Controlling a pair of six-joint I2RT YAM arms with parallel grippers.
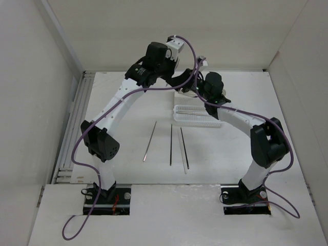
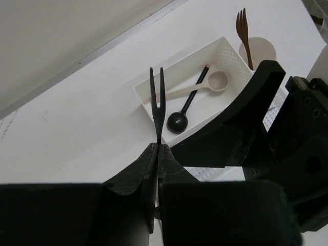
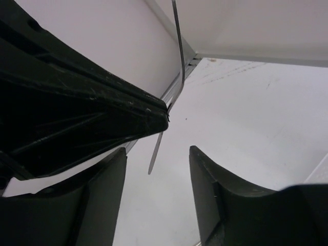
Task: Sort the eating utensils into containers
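My left gripper (image 2: 158, 146) is shut on the handle of a dark two-pronged fork (image 2: 157, 97), held upright above the table. Beyond it stands the deep white box (image 2: 154, 84) with a black spoon (image 2: 179, 120) and a cream spoon (image 2: 215, 82) in it. The cream cup (image 2: 266, 48) behind holds a brown fork (image 2: 243, 31). My right gripper (image 3: 158, 154) is open and empty, close beside the left arm. In the top view both grippers (image 1: 180, 82) (image 1: 199, 77) are at the back centre, over the box. Several chopsticks (image 1: 170, 144) lie on the table.
The low perforated tray (image 1: 197, 115) sits in front of the right gripper with pale sticks in it. The enclosure's walls are close behind. A slim silvery strip (image 3: 155, 154) shows between my right fingers; I cannot tell what it is.
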